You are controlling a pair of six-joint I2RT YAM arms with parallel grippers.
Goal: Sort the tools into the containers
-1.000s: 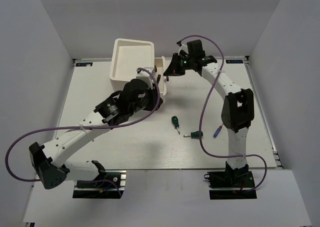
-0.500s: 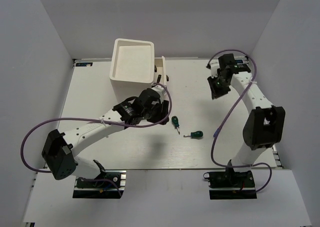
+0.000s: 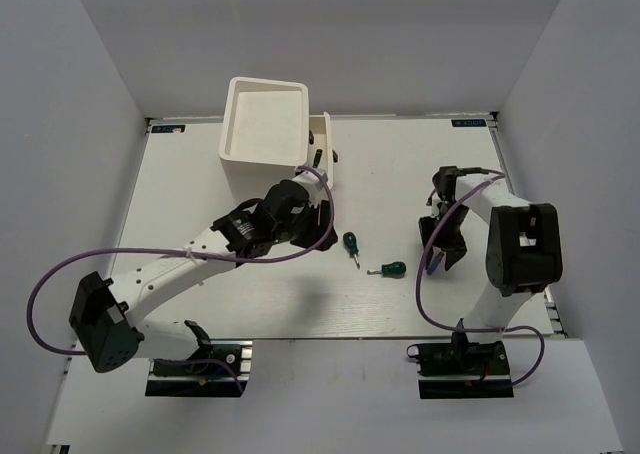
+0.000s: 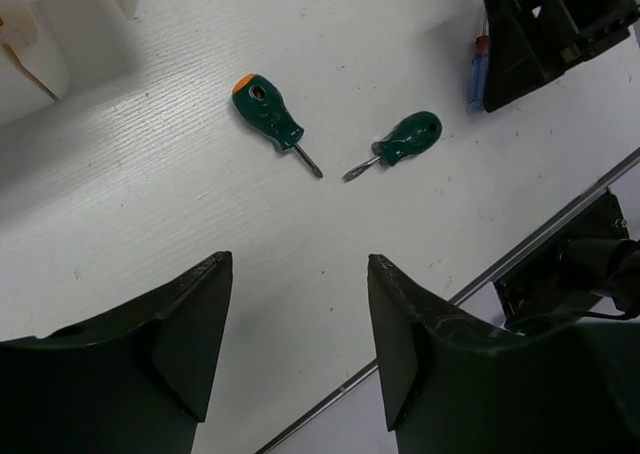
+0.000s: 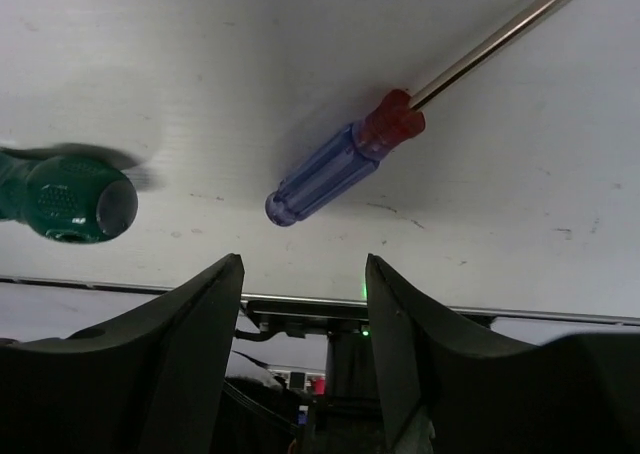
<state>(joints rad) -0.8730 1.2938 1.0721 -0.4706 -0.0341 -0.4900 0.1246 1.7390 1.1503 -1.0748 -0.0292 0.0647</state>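
Right fingers (image 5: pixel 200 314) wide, empty; purple-handled screwdriver (image 5: pixel 335 169) at their 12 o'clock, not between them. Risk: closing here misses, or a tip sets the round handle rolling. Left fingers (image 4: pixel 190 324) wide, empty.

The right end effector (image 5: pixel 303 264) hangs with fingers spread directly over the purple-handled slim screwdriver (image 5: pixel 340 169), nothing between them. A round green screwdriver handle (image 5: pixel 70 204) lies to the left, clear of the fingers. A tall white plastic cabinet (image 3: pixel 265 124) blocks the far-left counter (image 3: pixel 180 194).

the white table (image 3: pixel 190 179) bears a white cabinet (image 3: pixel 263 121), a green screwdriver (image 3: pixel 350 242), a second green screwdriver (image 3: pixel 392 269) and a purple-handled screwdriver (image 5: pixel 335 171).
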